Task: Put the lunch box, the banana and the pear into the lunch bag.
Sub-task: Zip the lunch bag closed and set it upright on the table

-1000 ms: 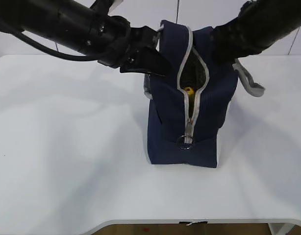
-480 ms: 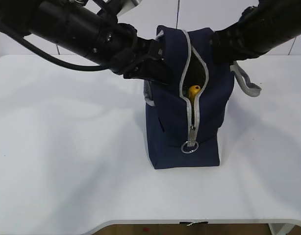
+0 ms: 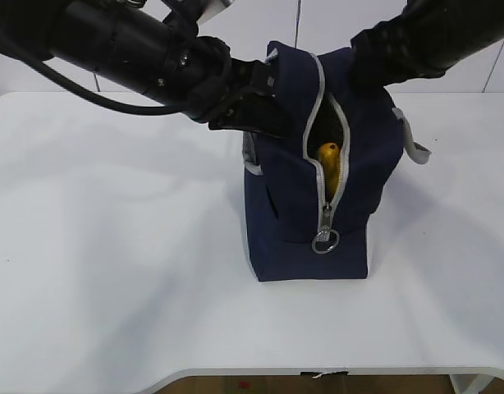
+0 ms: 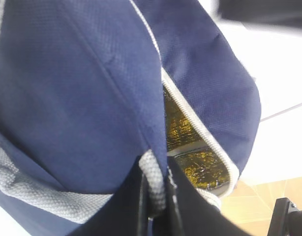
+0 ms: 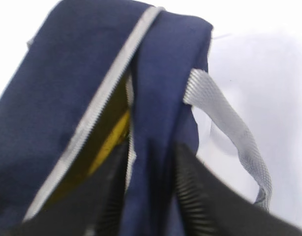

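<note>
The navy lunch bag (image 3: 285, 213) stands upright mid-table, its grey zipper partly open at the front and the ring pull (image 3: 325, 242) hanging low. A yellow fruit (image 3: 328, 164) shows in the gap; it looks like the banana, also seen as a yellow strip in the right wrist view (image 5: 114, 140). The lunch box and pear are hidden. My left gripper (image 3: 264, 111) is shut on the bag's left rim and grey handle (image 4: 153, 172). My right gripper (image 3: 368, 70) is letting go of the bag's right wall (image 5: 151, 152), one finger inside the opening.
A grey webbing handle (image 3: 412, 139) hangs off the bag's right side. The white table (image 3: 112, 246) lies all round the bag, with its front edge (image 3: 318, 371) near the bottom. The foil lining (image 4: 190, 162) shows inside.
The zipper gap has widened and the yellow fruit shows more. The ring pull has slid to the right. The left arm barely moved; the right handle dropped.
</note>
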Controlling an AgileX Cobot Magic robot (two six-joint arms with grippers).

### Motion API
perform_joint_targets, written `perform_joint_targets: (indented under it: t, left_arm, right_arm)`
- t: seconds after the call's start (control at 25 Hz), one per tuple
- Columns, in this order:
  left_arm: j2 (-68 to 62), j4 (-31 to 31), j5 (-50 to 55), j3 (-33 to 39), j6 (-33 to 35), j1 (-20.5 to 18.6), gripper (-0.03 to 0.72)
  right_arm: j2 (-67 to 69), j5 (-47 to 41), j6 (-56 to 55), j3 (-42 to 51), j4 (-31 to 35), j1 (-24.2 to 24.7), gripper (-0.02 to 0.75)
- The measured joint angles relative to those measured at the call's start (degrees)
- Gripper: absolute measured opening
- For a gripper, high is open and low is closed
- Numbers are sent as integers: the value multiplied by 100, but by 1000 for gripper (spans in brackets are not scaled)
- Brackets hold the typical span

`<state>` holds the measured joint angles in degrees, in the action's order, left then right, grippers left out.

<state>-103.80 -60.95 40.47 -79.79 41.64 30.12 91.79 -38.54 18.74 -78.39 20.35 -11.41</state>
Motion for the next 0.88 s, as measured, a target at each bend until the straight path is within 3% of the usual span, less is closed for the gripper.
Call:
perform_joint_targets:
  t: [0.12, 0.2, 0.68, 0.88]
  left_arm:
    - [0, -10, 21, 0, 0, 0, 16]
    - [0, -10, 34, 0, 0, 0, 16]
    - [0, -22, 61, 0, 0, 0, 28]
    - [0, -35, 61, 0, 0, 0, 143]
  right_arm:
    - [0, -211, 10, -170, 24, 0, 370]
    - [-57, -332, 10, -257, 62, 0, 405]
    - [-1396, -469, 559, -211, 473, 0, 430]
    - [-1831, -601, 1183, 593, 981, 0, 430]
